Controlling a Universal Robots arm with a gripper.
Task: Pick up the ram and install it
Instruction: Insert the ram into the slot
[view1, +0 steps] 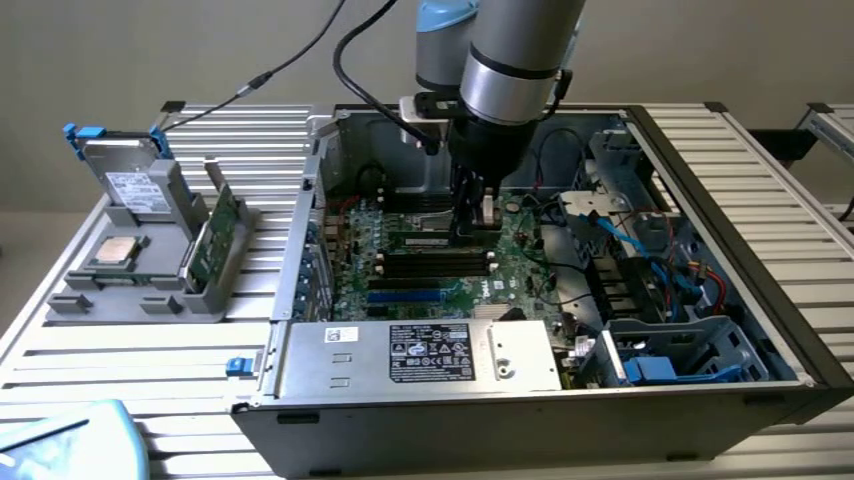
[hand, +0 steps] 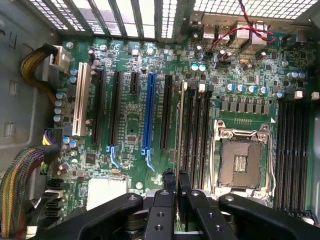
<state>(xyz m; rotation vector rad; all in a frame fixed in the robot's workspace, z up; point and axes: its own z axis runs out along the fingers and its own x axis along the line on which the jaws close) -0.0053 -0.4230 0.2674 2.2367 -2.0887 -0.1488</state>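
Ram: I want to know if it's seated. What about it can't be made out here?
- Wrist view: the ram stands edge-on, so its chips and label are hidden; the gripper covers its near end.
- Exterior view: the arm blocks part of it; whether it is fully seated is too small to tell.

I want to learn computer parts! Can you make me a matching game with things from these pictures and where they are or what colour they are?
Things: 1 ram; 2 hard drive; 3 long slot; 4 power supply.
Matches: A all blue, on the motherboard; B silver box inside the case; C in the grey holder outside the case; D held by the gripper.
Pairs: 1-D; 2-C; 3-A; 4-B.
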